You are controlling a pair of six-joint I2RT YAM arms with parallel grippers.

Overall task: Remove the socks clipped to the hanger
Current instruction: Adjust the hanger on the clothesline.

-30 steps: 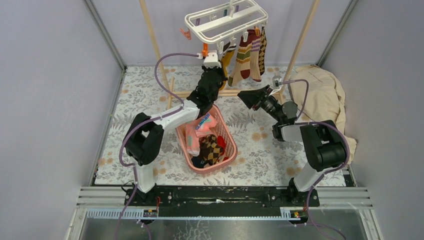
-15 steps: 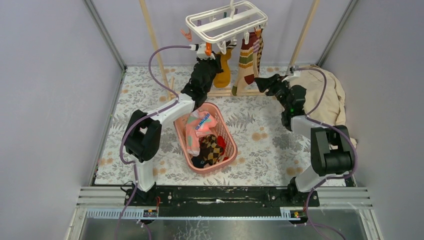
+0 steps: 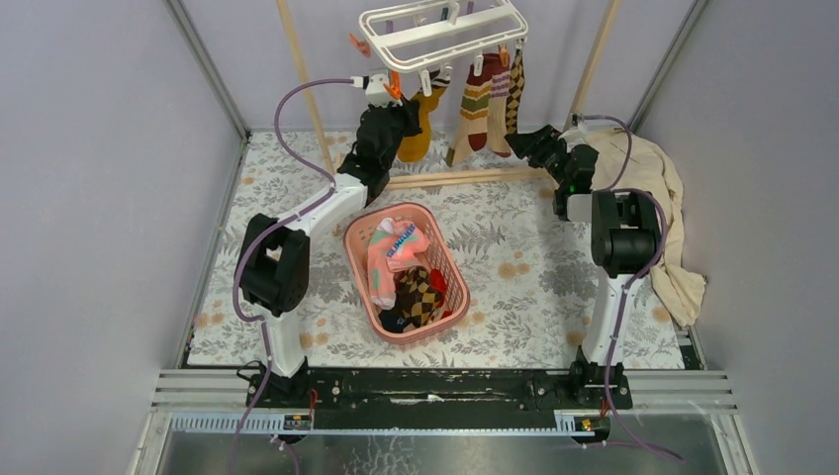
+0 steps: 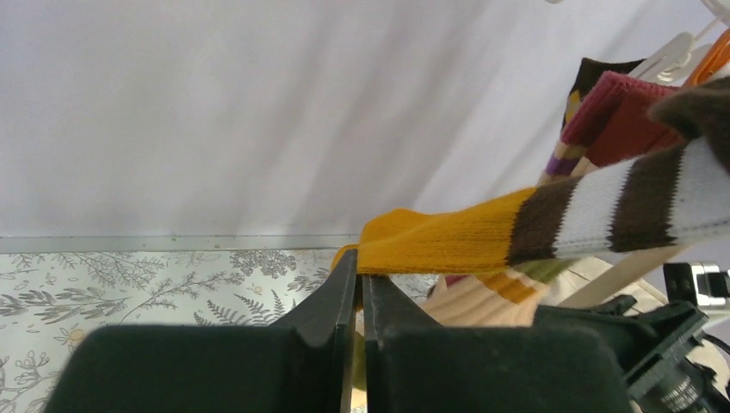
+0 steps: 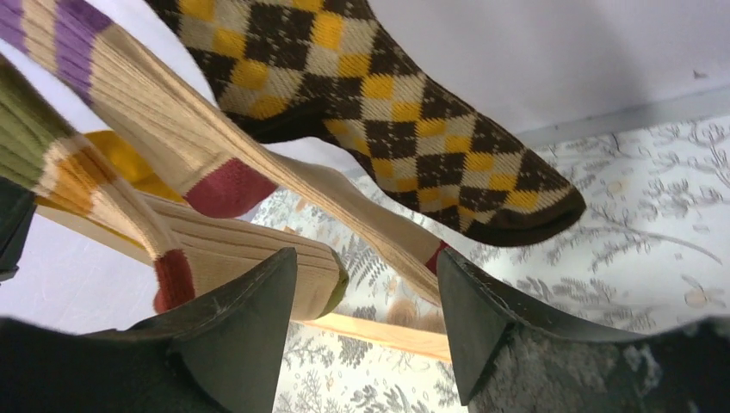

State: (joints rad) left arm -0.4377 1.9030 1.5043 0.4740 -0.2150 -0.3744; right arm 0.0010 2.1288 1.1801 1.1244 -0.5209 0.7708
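Observation:
The white hanger (image 3: 443, 30) hangs at the top back with several socks clipped to it. My left gripper (image 3: 398, 117) is shut on the mustard yellow sock (image 3: 416, 137), which is still clipped; the left wrist view shows its jaws (image 4: 360, 280) closed on that sock (image 4: 439, 241). My right gripper (image 3: 532, 144) is open just below the striped beige socks (image 3: 475, 111) and the brown argyle sock (image 3: 515, 91). In the right wrist view its jaws (image 5: 368, 275) stand wide apart under the argyle sock (image 5: 413, 120) and a striped sock (image 5: 258, 249), gripping nothing.
A pink basket (image 3: 360, 287) on the floral mat holds several removed socks. The wooden rack has posts (image 3: 297, 69) and a base bar (image 3: 465, 178) under the hanger. A large beige cloth (image 3: 648, 188) lies at the right. Grey walls enclose the sides.
My left gripper has moved back and slightly left, drawing the mustard sock with it. My right arm has stretched back until its open gripper sits under the hanging socks.

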